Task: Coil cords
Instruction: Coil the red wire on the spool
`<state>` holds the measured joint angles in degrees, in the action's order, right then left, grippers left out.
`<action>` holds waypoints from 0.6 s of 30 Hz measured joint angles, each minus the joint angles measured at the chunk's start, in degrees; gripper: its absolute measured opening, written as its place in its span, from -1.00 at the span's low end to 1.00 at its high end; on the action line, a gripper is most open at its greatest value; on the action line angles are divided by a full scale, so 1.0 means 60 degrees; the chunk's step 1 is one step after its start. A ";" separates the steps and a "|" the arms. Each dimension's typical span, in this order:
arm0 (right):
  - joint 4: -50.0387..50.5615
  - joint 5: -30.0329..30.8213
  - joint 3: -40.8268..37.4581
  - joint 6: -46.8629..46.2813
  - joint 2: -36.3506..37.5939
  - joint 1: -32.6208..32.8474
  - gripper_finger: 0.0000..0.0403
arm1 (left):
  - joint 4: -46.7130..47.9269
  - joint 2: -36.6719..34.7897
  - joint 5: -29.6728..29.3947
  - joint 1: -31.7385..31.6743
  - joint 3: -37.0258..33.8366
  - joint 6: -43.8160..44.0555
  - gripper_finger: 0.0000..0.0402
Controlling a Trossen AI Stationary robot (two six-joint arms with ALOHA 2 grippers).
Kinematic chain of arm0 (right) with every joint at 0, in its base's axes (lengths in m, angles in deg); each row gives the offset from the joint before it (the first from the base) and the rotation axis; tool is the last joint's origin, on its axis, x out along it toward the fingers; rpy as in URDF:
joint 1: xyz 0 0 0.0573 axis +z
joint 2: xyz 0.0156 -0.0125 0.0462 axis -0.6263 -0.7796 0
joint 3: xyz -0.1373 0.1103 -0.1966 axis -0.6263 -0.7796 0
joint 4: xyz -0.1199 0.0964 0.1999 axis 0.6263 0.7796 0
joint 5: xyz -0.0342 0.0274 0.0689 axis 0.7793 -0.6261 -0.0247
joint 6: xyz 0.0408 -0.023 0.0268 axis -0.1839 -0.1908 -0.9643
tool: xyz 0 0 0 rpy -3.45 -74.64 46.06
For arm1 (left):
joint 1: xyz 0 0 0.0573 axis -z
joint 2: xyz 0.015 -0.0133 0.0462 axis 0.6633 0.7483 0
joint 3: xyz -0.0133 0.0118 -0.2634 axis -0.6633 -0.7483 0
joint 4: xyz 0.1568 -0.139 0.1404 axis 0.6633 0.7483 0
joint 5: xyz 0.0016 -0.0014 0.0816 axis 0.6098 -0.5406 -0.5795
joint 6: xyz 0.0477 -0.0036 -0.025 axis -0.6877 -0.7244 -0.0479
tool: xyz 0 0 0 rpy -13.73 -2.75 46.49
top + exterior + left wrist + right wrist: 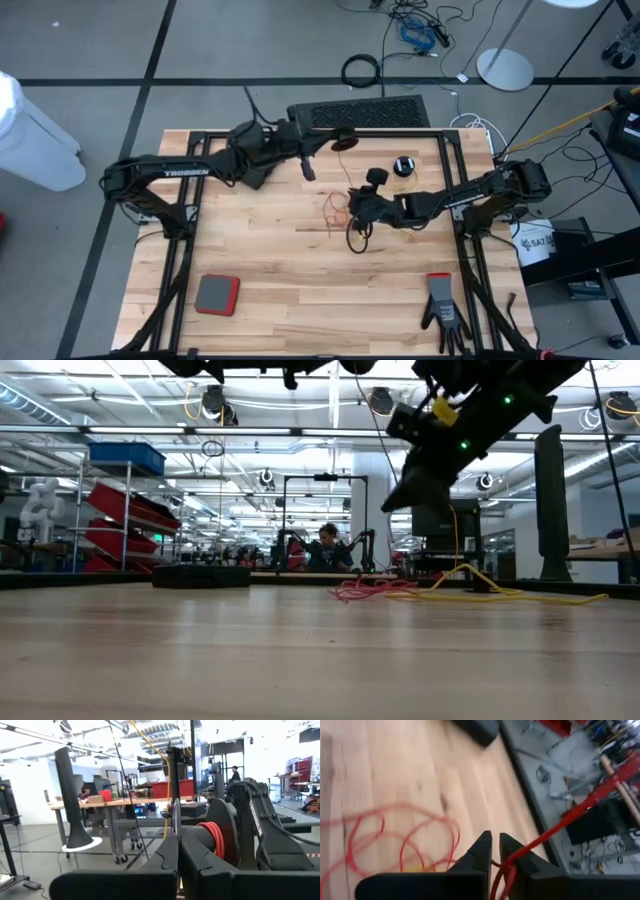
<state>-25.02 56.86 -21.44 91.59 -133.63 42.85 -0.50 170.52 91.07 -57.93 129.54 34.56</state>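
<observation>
two cords [338,208], two reels [404,166], one glove [442,310]

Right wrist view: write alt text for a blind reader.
The right hand is shut on the red cord, which runs taut from between its fingers. More of this cord lies in loose loops on the wooden table.

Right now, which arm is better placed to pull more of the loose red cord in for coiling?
Probably the right. The right gripper is shut on the red cord, directly above its loose loops on the table. The left gripper is farther back, holding a reel wound with red cord.
</observation>
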 joint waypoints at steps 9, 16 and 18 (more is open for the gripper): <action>0.1653 -0.0248 -0.0008 -0.1244 0.0000 0.0115 -0.88 | 0.0815 -0.0465 0.0311 -0.0033 0.0011 -0.0004 -1.00; -0.0036 -0.0434 -0.0011 -0.0430 0.0000 0.0572 -0.87 | 0.1739 -0.0418 0.0439 -0.0072 0.0011 -0.0015 -1.00; -0.0657 -0.0501 -0.0008 -0.0150 0.0000 0.0648 -0.83 | 0.1856 -0.0414 0.0480 -0.0107 0.0011 -0.0015 -1.00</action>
<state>-28.96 53.85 -21.48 90.70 -133.63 46.75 10.64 168.03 93.95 -58.57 129.61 34.47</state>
